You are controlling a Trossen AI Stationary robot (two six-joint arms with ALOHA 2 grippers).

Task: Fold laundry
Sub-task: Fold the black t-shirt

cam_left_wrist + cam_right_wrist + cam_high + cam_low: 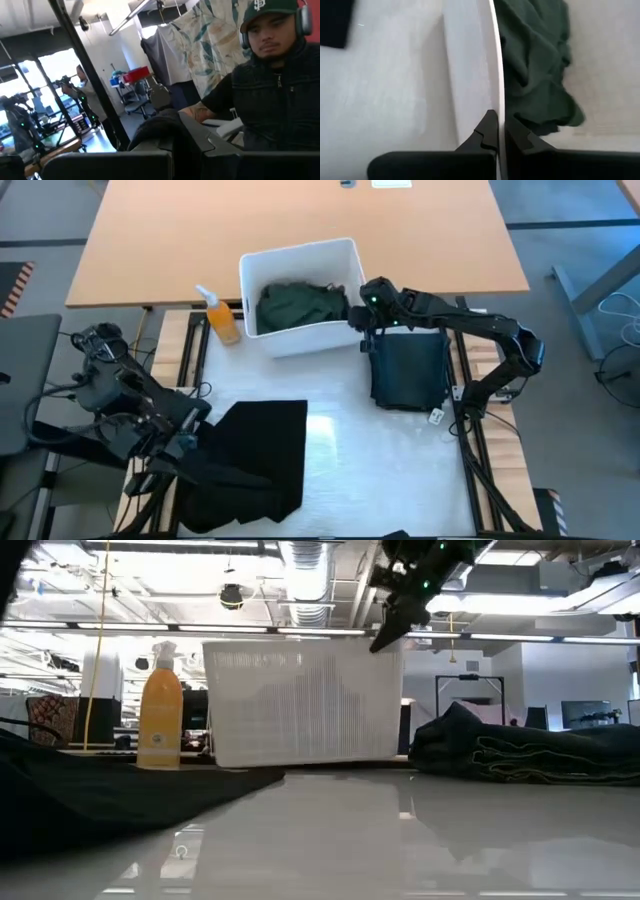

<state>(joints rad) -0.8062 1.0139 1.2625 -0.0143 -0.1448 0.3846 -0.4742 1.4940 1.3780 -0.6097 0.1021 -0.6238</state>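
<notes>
A white bin (pixel 300 255) stands at the table's far middle with a dark green garment (pixel 300 302) lying in it. My right gripper (pixel 360 318) is at the bin's near wall, shut on its rim. A folded black garment (pixel 410 370) lies flat on the table to the right. A larger black garment (pixel 255 460) lies spread at the near left, and its near part ends just short of the table's edge. My left gripper (pixel 185 442) is at that garment's left edge, shut, with black cloth between its fingers. My left gripper has a hump of black cloth (pixel 160 125) between its two fingers and points about level. In the high view the gripper itself hides the contact, so I cannot tell which part of the garment it has. The rest of the garment lies on the table. My right gripper (pixel 500 120) pinches the bin's near wall at its top rim (pixel 498 100), one finger inside the bin and one outside. The fingers slant down from the table's right side. The bin stands on the table.
An orange spray bottle (pixel 222 318) stands just left of the bin. A wooden table (pixel 300 220) lies beyond the white one. A person (pixel 275 90) sits beyond the table in the left wrist view. Bare white table shows in the middle (pixel 340 440).
</notes>
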